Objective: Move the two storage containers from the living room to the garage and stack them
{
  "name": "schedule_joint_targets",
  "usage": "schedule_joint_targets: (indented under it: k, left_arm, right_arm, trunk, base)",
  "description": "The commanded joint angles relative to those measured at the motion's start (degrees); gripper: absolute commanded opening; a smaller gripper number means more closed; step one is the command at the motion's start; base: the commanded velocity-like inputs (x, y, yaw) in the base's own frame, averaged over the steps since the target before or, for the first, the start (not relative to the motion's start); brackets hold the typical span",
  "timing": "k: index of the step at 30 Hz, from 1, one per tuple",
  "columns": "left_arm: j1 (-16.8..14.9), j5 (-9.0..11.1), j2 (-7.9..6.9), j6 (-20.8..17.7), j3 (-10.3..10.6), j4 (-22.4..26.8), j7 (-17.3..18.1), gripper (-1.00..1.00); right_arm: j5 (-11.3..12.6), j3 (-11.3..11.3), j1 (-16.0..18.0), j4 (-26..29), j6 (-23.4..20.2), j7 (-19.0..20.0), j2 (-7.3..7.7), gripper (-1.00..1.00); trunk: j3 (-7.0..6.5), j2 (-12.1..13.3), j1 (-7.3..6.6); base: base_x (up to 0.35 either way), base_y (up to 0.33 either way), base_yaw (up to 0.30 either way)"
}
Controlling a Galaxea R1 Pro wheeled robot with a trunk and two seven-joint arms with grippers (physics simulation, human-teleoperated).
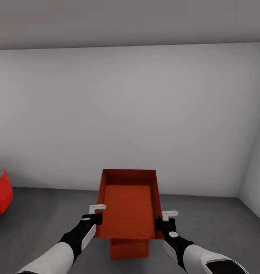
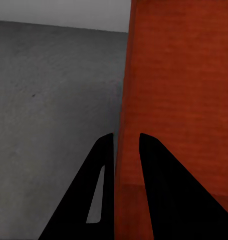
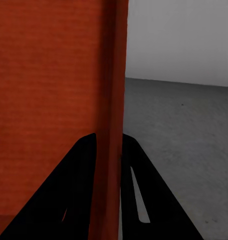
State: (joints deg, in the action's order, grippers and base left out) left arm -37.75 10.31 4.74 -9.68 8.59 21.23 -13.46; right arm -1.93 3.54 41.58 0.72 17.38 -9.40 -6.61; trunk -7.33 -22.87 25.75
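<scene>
1. Here, the left claw [image 1: 96, 214] is clamped on the left long wall of the upper storage container [image 1: 129, 207]; in the left wrist view its two dark fingers [image 2: 101, 192] straddle the thin orange-red wall.
2. The right claw [image 1: 165, 220] is clamped likewise on the right long wall, one finger [image 3: 76, 192] inside the bin and the other outside it.
3. The upper storage container is held level between both claws, open side up, showing a flat ribbed bottom and thin low walls.
4. The lower storage container [image 1: 130, 248] lies directly beneath it on the dark grey concrete floor [image 1: 42, 217]; whether the two touch, I cannot tell.
5. Both stand near the plain white wall [image 1: 130, 114] of the garage, with a red car [image 1: 1, 192] at the left edge of the head view.
</scene>
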Motion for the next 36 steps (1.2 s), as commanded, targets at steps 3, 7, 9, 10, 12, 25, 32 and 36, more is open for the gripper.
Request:
schedule_joint_targets:
  k: [3, 7, 9, 10, 12, 25, 32, 36]
  left_arm:
    - [-0.04, -0.56, -0.08, -0.43, -2.61, 2.41, -0.77, -1.00]
    - [-0.04, -0.56, -0.08, -0.43, -2.58, 2.41, -0.77, -1.00]
    - [-0.04, -0.56, -0.03, -0.43, -2.59, 2.41, -0.77, -1.00]
    - [-0.04, -0.56, -0.01, -0.43, -2.57, 2.41, -0.77, -1.00]
    - [-0.04, -0.56, 0.00, -0.42, -2.57, 2.41, -0.77, -1.00]
    - [-0.04, -0.56, 0.01, -0.34, -2.56, 2.41, -0.86, -1.00]
    - [-0.04, -0.56, -0.01, -0.38, -2.59, 2.33, -0.86, -1.00]
    - [-0.04, -0.56, 0.01, -0.35, -2.56, 2.33, -0.86, -1.00]
  right_arm:
    - [1.13, -1.24, -0.01, -0.19, 0.28, -0.44, 0.02, -1.00]
    - [1.13, -1.24, -0.01, -0.19, 0.28, -0.44, 0.02, -1.00]
    - [1.14, -1.25, -0.01, -0.19, 0.28, -0.44, 0.04, -1.00]
    - [1.14, -1.25, -0.01, -0.16, 0.28, -0.44, 0.03, -1.00]
    - [1.13, -1.25, -0.01, -0.17, 0.28, -0.44, 0.04, -1.00]
    - [1.19, -1.25, -0.01, -0.20, 0.22, -0.44, 0.13, -1.00]
    - [1.16, -1.25, -0.01, -0.19, 0.20, -0.44, 0.11, -1.00]
    - [1.15, -1.25, -0.01, -0.20, 0.23, -0.44, 0.11, -1.00]
  trunk:
    - [0.03, -0.05, 0.03]
    - [0.03, -0.05, 0.03]
    - [0.03, -0.05, 0.03]
    - [0.03, -0.05, 0.03]
    - [0.03, -0.05, 0.03]
    - [0.03, -0.05, 0.03]
    - [0.03, -0.05, 0.03]
    - [0.03, -0.05, 0.03]
  base:
    - [0.077, 0.073, 0.237]
    - [0.021, 0.020, 0.259]
    - [0.004, 0.004, 0.262]
    - [0.002, 0.002, 0.229]
    - [0.001, 0.001, 0.129]
    - [0.000, 0.000, 0.017]
    - [0.000, -0.024, 0.000]
    - [0.000, -0.180, 0.000]
